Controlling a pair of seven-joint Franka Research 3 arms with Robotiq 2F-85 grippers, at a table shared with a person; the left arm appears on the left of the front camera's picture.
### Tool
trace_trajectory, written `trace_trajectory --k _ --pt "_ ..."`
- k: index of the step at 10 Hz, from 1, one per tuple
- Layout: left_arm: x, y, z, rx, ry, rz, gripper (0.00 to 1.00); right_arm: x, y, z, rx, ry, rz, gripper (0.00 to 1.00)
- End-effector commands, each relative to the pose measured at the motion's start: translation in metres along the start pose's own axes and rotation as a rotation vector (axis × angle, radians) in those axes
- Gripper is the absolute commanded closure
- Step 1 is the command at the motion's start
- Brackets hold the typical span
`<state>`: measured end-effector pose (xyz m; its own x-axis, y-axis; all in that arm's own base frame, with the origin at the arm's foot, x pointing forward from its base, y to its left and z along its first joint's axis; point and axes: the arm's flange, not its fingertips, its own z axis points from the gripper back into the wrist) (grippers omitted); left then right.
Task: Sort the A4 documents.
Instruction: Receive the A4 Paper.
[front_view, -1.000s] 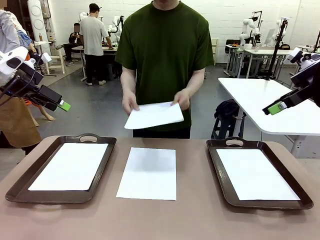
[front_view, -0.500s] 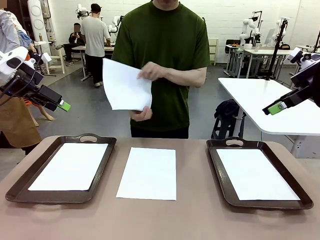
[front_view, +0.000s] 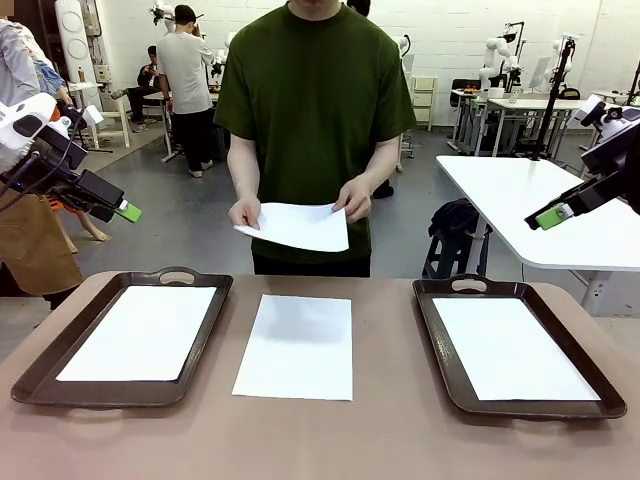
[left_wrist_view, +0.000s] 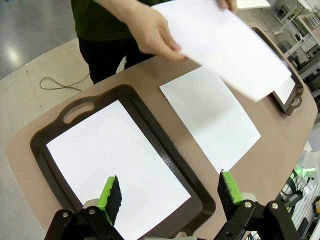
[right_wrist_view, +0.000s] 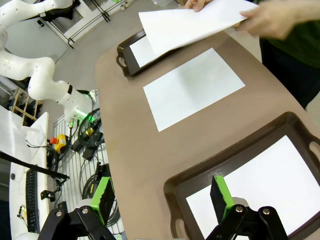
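We see our left gripper (left_wrist_view: 169, 186) raised off the left end of the worktop (front_view: 390, 425), jaws wide and holding nothing. Our right gripper (right_wrist_view: 161, 190) hangs likewise off the right end, wide and empty. One A4 document (front_view: 140, 332) lies flat in the left tray (front_view: 28, 385) and a second document (front_view: 512, 347) in the right tray (front_view: 432, 345). A third document (front_view: 297, 345) lies bare on the worktop between the trays, nearer the left one. At the far side a person holds a fourth document (front_view: 297, 227) in the air, one hand (front_view: 245, 212) at each side edge.
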<state>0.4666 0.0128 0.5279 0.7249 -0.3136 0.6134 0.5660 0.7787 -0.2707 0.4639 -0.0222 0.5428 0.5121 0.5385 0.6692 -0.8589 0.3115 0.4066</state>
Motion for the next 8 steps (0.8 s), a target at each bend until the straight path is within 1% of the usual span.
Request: trace_trajectory --k 1,8 --pt "0.0003 -0.0001 0.0005 0.012 -0.003 -0.004 0.0 0.0026 0.0015 -0.0016 0.002 -0.002 0.005 0.0" --pt "0.0003 -0.0001 0.0005 0.012 -0.003 -0.004 0.0 0.0026 0.0015 -0.0016 0.002 -0.002 0.005 0.0"
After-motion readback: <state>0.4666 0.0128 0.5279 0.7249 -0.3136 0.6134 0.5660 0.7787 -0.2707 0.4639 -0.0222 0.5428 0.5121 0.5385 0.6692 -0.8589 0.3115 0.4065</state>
